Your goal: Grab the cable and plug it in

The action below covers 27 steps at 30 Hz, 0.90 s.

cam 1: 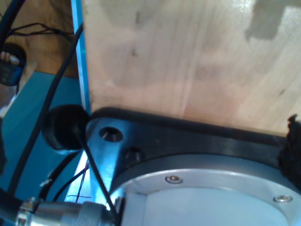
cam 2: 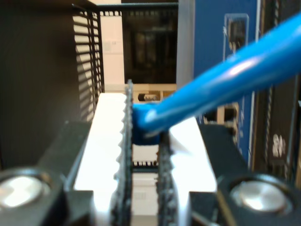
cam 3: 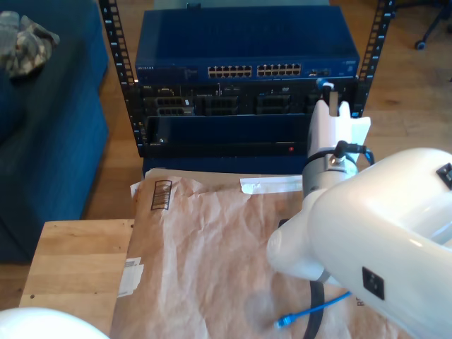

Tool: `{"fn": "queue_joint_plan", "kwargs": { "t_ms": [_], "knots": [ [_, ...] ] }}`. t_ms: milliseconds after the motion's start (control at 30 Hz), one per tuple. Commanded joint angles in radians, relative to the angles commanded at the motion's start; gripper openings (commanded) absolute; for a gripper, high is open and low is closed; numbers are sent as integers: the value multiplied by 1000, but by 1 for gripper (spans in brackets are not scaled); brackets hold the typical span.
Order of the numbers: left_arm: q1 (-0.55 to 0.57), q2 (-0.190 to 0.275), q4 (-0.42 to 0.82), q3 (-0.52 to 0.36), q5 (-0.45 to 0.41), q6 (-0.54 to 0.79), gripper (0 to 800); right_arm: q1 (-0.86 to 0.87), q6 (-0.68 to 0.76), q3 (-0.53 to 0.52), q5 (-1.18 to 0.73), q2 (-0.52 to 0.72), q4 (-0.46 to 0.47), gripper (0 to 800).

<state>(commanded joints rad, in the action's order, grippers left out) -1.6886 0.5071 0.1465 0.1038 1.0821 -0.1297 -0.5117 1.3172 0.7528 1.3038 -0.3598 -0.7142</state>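
Note:
The cable [cam 2: 225, 80] is bright blue, and my second gripper [cam 2: 146, 123] is shut on it, pinching it between the serrated pads [cam 2: 127, 141] of its white fingers. From the jaws the cable runs back past the camera. In the exterior view my second gripper [cam 3: 327, 90] is up against the front of the rack at the exterior view's right, just under the blue switch [cam 3: 244, 46] and its row of ports [cam 3: 254, 70]. The cable's free end [cam 3: 282, 323], with a small plug, lies on the brown paper [cam 3: 212, 247] near the arm. The held plug is partly in view at the jaws.
The first wrist view looks at a wooden board [cam 1: 188, 61], a black plate [cam 1: 197, 136], a silver robot base [cam 1: 211, 193] and black cables [cam 1: 51, 99]. A wooden board [cam 3: 78, 261] lies at the exterior view's lower left, with a blue couch [cam 3: 42, 141] beyond it.

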Motion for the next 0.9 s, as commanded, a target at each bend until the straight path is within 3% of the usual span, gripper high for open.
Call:
{"fn": "queue_joint_plan", "kwargs": {
  "t_ms": [267, 533, 900],
  "knots": [
    [2, 0, 0, 0, 0, 0, 800, -2, 44, 32, 34, -51, -3, 0],
    [2, 0, 0, 0, 0, 0, 800, 25, 78, 201, 26, -150, 3, 0],
    [2, 0, 0, 0, 0, 0, 800, 25, 77, 224, 25, -216, 34, 0]
  ]
}}
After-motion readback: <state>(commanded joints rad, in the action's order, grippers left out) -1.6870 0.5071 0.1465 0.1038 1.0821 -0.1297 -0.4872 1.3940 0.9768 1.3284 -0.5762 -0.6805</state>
